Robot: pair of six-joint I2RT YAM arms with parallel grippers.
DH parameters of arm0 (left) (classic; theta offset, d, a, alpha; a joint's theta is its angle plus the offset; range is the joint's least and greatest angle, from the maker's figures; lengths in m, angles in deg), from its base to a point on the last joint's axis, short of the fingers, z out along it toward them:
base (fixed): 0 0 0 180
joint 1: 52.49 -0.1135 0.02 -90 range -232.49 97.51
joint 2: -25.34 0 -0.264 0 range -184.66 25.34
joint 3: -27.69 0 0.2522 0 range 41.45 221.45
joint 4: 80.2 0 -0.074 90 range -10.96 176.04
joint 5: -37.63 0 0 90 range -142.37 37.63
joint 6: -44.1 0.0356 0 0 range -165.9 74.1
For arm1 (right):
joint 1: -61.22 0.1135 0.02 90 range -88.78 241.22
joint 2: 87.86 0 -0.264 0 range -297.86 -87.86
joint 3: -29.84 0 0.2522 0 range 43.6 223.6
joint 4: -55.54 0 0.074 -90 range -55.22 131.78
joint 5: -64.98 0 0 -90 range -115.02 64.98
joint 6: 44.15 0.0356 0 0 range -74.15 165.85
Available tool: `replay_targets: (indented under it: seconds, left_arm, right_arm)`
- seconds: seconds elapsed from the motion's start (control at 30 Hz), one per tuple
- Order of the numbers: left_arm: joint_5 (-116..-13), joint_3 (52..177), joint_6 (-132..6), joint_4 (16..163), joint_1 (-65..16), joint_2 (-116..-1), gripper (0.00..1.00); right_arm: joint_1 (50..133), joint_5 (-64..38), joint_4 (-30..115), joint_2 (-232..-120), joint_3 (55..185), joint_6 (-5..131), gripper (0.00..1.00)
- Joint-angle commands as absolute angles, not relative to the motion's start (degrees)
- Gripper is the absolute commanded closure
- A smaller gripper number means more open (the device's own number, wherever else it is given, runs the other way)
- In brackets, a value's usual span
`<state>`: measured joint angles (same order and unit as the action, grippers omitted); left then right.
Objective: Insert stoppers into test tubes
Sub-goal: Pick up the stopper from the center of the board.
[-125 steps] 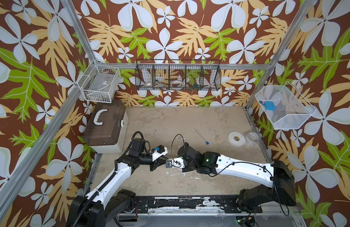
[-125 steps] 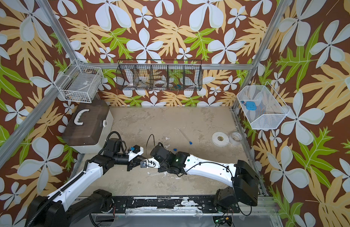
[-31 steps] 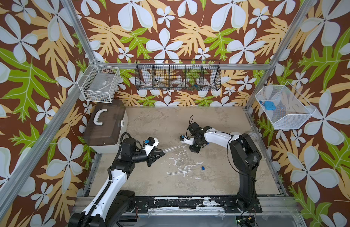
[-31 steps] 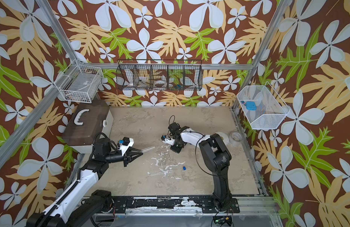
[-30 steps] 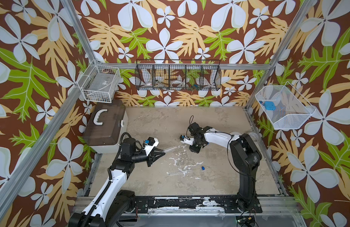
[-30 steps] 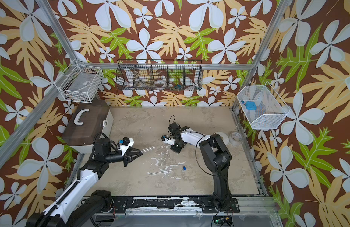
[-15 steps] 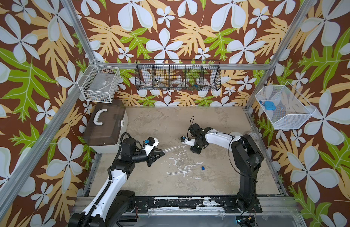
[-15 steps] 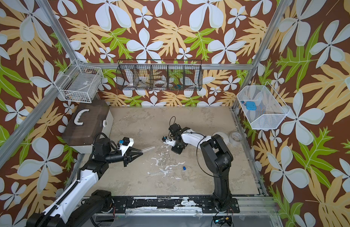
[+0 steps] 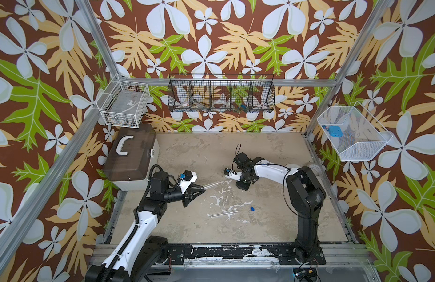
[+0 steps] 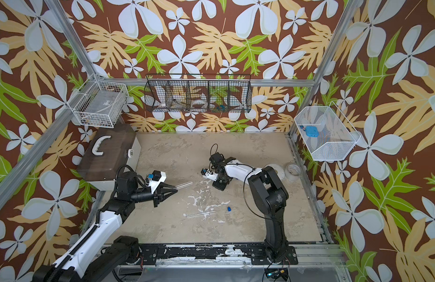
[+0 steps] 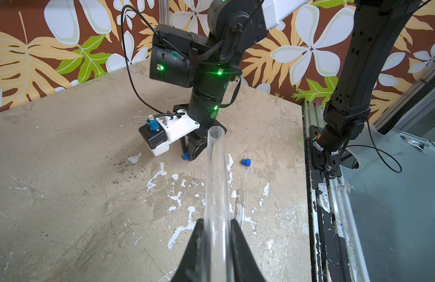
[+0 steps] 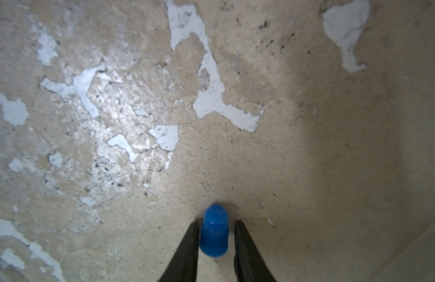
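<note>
While the left end effector (image 11: 217,227) grips a test tube (image 11: 216,171) above the desk (image 11: 64,195), the right end effector (image 12: 216,225) straddles a blue stopper (image 12: 214,232) on it, jaws slightly apart; best to pinch squarely, leaving its tip free.

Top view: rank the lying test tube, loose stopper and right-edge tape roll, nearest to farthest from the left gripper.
From the left gripper:
1. lying test tube, mid-table
2. loose stopper, right of that tube
3. tape roll, far right edge
</note>
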<state>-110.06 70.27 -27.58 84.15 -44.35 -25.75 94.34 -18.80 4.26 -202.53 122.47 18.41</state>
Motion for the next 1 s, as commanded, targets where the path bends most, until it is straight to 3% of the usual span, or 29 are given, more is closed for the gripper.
replay_targets:
  seconds: [0.0,0.57,0.97]
  left_arm:
    - [-110.64,70.45,-27.29,84.40,-44.24,-25.55,0.95]
    - [-110.29,70.11,-26.69,84.63,-44.24,-25.77,0.95]
    - [-109.67,71.61,-16.83,78.52,-42.85,-27.34,0.96]
  right_arm:
    - [94.35,-18.60,3.11,-203.01,122.35,18.61,0.74]
    - [94.35,-18.88,3.68,-199.33,121.82,18.19,0.82]
    - [99.98,-15.64,8.93,-182.03,113.91,12.45,0.82]
